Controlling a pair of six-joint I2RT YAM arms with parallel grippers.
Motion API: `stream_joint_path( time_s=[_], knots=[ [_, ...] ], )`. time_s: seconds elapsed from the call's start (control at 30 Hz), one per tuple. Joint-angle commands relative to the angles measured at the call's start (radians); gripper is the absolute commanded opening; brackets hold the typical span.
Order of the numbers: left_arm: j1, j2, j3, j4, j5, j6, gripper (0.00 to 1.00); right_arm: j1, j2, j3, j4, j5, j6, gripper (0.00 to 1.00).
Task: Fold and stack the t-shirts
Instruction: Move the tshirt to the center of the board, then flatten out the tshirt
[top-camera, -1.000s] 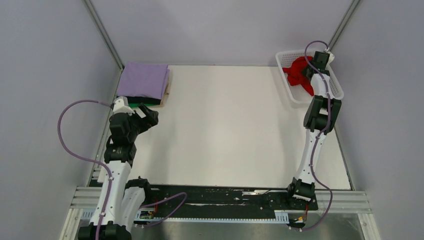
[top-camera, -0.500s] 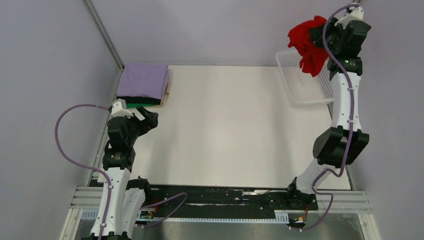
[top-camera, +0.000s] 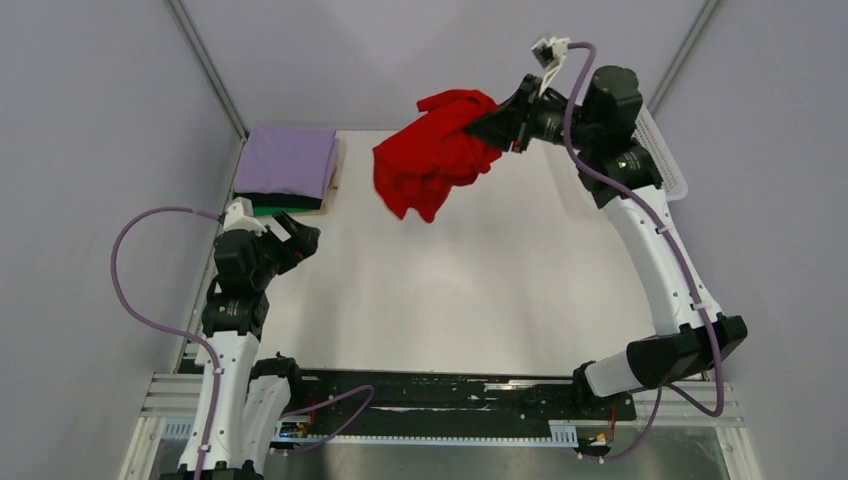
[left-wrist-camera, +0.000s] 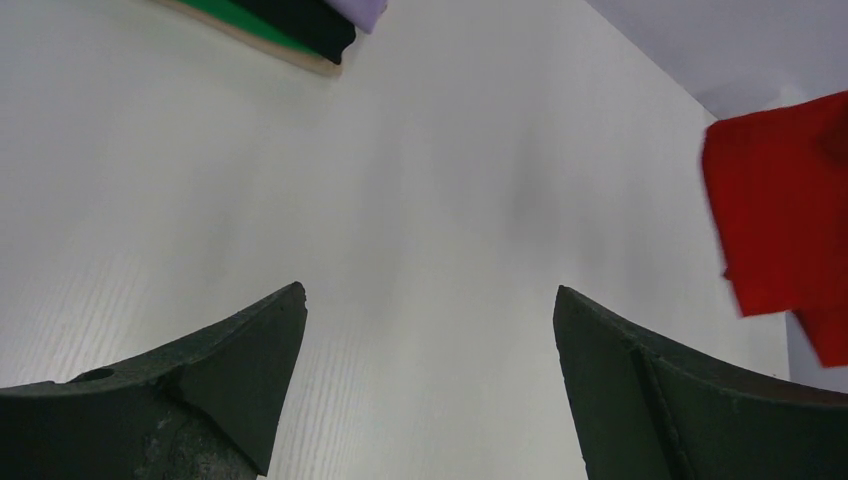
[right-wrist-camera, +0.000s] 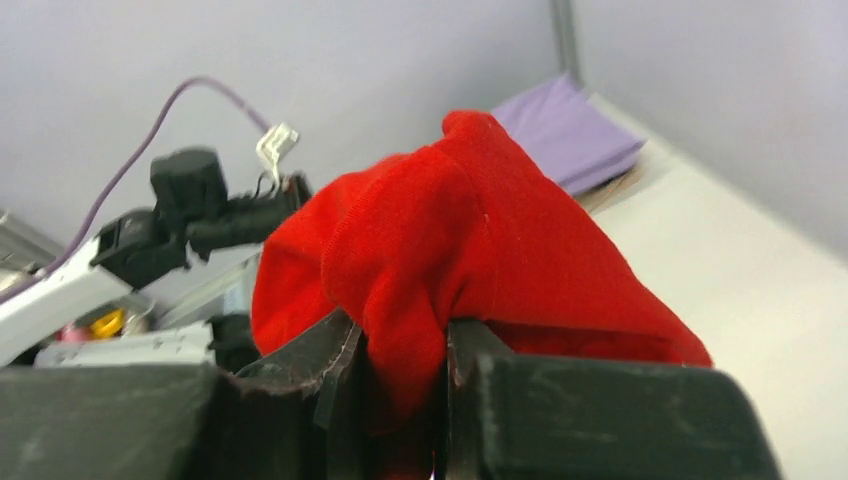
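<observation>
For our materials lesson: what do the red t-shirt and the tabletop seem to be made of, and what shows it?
Red t-shirt: soft matte knit cloth; it droops in folds and bunches in the right end effector. Tabletop: likely rigid white ribbed plastic or board, matte; fine parallel lines show.

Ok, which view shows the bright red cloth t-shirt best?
Top external: the whole bright red cloth t-shirt hangs bunched from the right end effector. Right wrist shows only the pinched fold; left wrist, one edge.
</observation>
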Motion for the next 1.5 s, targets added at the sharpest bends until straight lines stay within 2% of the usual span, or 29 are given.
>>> stream_joint_path(
  time_s=[0.0, 0.1, 0.17, 0.2, 0.23, 0.27, 0.3, 0.47, 0.63, 0.83, 1.1, 1.3, 1.47],
  knots=[
    [0.001, 0.003, 0.043, -0.014, 0.029, -0.03, 1.0, 0.035, -0.038, -0.163, -0.051, -0.03, -0.039, 0.14],
    [0.001, 0.017, 0.046, -0.016, 0.039, -0.046, 1.0, 0.033, -0.081, -0.411, -0.051, 0.153, -0.053, 0.19],
    [0.001, 0.034, 0.047, -0.011, 0.049, -0.047, 1.0, 0.026, -0.1, -0.578, -0.054, 0.33, -0.074, 0.24],
    [0.001, 0.05, 0.049, -0.012, 0.05, -0.045, 1.0, 0.015, -0.104, -0.644, -0.061, 0.421, -0.082, 0.33],
    [0.0, 0.062, 0.051, -0.018, 0.052, -0.045, 1.0, 0.003, -0.102, -0.693, -0.075, 0.521, -0.079, 0.7],
    [0.0, 0.087, 0.055, -0.021, 0.053, -0.043, 1.0, -0.013, -0.095, -0.724, -0.097, 0.618, -0.063, 0.89],
    [0.0, 0.101, 0.057, -0.023, 0.061, -0.042, 1.0, -0.029, -0.089, -0.736, -0.123, 0.685, -0.035, 0.98],
    [-0.008, 0.23, 0.069, 0.011, 0.166, -0.054, 1.0, -0.049, -0.155, -0.751, -0.192, 0.788, 0.059, 1.0],
    [-0.066, 0.304, 0.069, -0.013, 0.131, -0.028, 1.0, -0.047, -0.335, -0.869, -0.18, 0.797, 0.162, 1.0],
    [-0.308, 0.446, 0.044, -0.025, 0.065, -0.04, 1.0, -0.029, -0.486, -1.034, -0.175, 0.711, 0.243, 1.0],
    [-0.56, 0.666, 0.035, 0.058, -0.021, -0.118, 1.0, -0.028, -0.546, -1.118, -0.14, 0.682, 0.253, 1.0],
    [-0.668, 0.813, 0.145, -0.019, -0.165, -0.103, 0.96, -0.028, -0.531, -1.124, -0.134, 0.687, 0.234, 1.0],
    [-0.745, 0.905, 0.186, -0.055, -0.203, -0.07, 0.88, -0.029, -0.536, -1.144, -0.136, 0.713, 0.216, 1.0]
  ],
)
